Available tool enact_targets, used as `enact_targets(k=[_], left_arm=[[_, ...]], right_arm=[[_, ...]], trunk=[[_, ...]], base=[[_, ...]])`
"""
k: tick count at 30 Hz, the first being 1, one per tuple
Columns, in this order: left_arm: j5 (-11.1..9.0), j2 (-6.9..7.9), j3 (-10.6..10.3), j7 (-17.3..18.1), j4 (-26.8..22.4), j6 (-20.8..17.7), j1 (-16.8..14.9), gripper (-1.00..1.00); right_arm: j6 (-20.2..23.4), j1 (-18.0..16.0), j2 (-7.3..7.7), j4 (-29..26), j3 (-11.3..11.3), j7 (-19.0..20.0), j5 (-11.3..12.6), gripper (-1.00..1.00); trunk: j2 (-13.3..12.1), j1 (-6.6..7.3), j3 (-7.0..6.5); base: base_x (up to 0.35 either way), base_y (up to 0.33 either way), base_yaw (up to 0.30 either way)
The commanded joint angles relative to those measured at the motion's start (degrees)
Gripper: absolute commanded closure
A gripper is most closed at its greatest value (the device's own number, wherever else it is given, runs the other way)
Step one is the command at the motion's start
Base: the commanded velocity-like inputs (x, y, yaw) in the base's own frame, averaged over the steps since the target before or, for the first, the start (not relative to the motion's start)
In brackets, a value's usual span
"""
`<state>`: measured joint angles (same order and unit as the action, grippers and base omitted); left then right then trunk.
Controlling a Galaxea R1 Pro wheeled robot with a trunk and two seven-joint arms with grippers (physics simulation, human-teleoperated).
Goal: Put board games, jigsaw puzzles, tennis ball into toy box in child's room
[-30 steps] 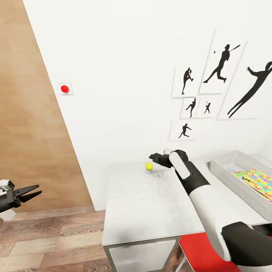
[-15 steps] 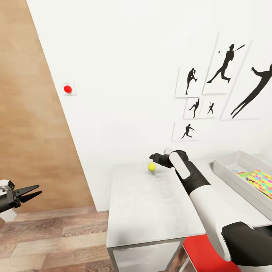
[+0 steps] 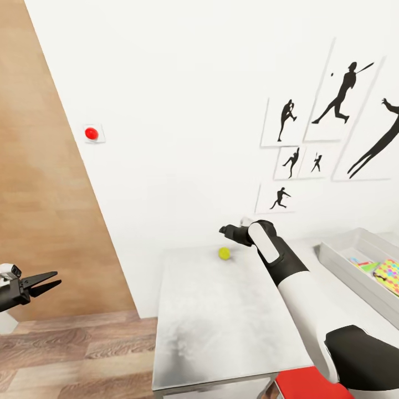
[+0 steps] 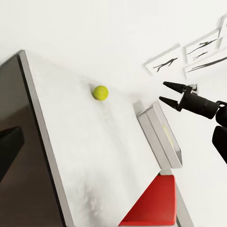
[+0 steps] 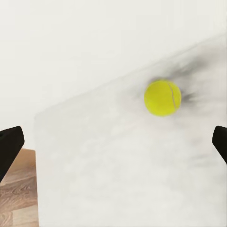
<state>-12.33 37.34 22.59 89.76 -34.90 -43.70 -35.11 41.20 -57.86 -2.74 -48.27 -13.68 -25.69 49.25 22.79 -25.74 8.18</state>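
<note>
The tennis ball lies on the tabletop at 7 o'clock below the right gripper, whose fingers are spread wide and empty; the left gripper has fingers spread just as wide.

A child's bedroom is showing: black sports-silhouette wall pictures, pale grey toy-filled tray, wood-plank floor.

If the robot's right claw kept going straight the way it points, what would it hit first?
Probably the pale grey table just short of the small yellow-green tennis ball; the open right gripper aims near it, though depth is unclear.
</note>
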Motion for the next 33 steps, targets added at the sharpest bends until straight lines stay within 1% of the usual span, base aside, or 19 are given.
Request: enact_targets(k=[1, 33], left_arm=[[0.0, 0.01, 0.0, 0.2, 0.0, -0.6, -0.1, -1.00], [0.0, 0.01, 0.0, 0.2, 0.0, -0.6, -0.1, -1.00]], right_arm=[[0.0, -0.1, 0.02, -0.1, -0.1, -0.6, 0.6, -1.00], [0.8, -0.1, -0.01, 0.0, -0.2, -1.2, 0.7, -1.00]], trunk=[[0.1, -0.04, 0.13], [0.1, -0.04, 0.16]], base=[[0.047, -0.008, 0.000], [0.013, -0.005, 0.000]])
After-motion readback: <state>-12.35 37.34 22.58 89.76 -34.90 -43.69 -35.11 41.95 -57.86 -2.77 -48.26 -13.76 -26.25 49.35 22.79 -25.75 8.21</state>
